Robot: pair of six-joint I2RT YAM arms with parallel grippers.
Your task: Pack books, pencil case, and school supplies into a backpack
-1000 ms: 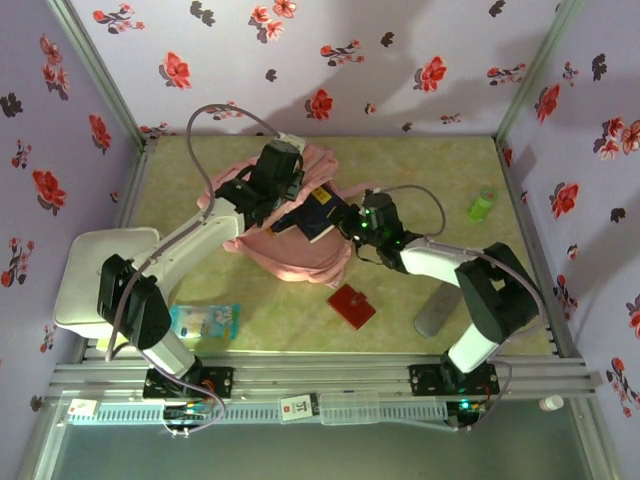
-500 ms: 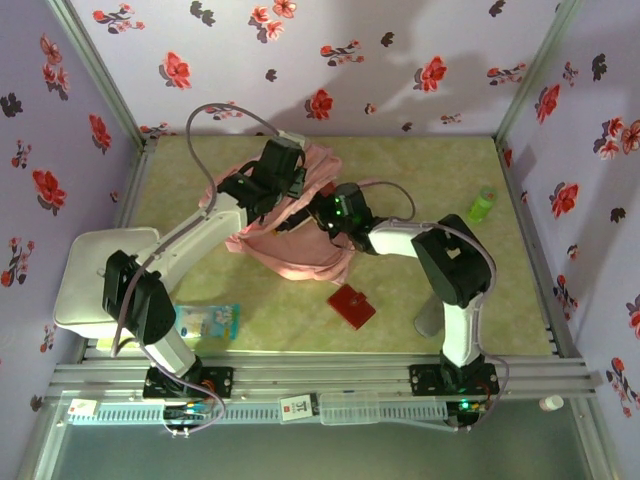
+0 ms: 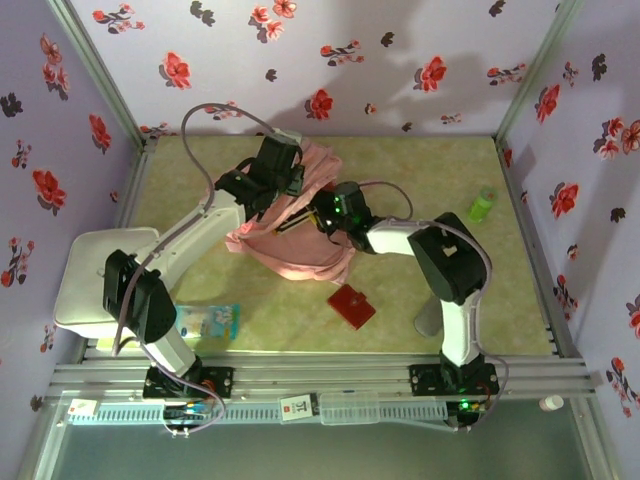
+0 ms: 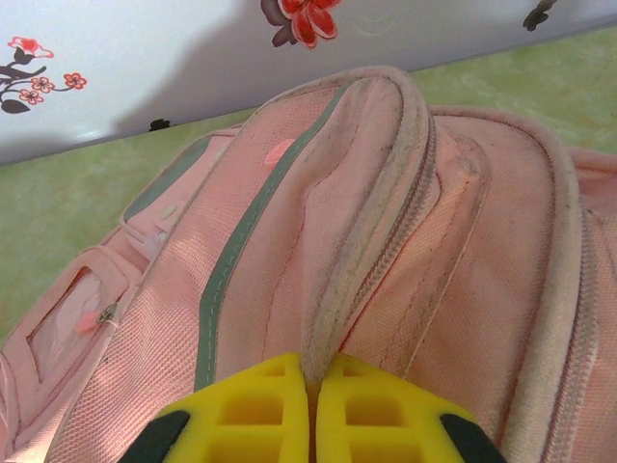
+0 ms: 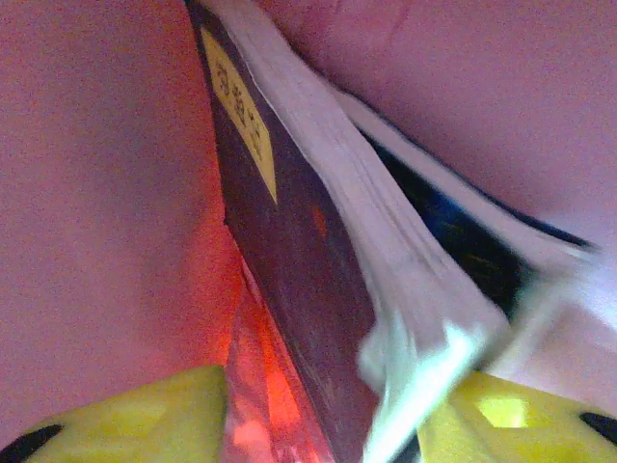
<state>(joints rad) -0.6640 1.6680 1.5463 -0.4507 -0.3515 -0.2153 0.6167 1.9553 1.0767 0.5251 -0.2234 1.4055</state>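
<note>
Left claw [image 4: 310, 391] pinching backpack [image 4: 434, 251] rim. Right claw [image 5: 323, 410] inside backpack, spread, prob. clear of navy book [image 5: 289, 270]. Risk: pages snag finger, book drags out w/ withdrawal.

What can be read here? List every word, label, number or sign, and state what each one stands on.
No text reads clearly.
Yellow label on the dark book: dark characters, too blurred to read.
White tag on the front rail: a red mark, too small to read.
</note>
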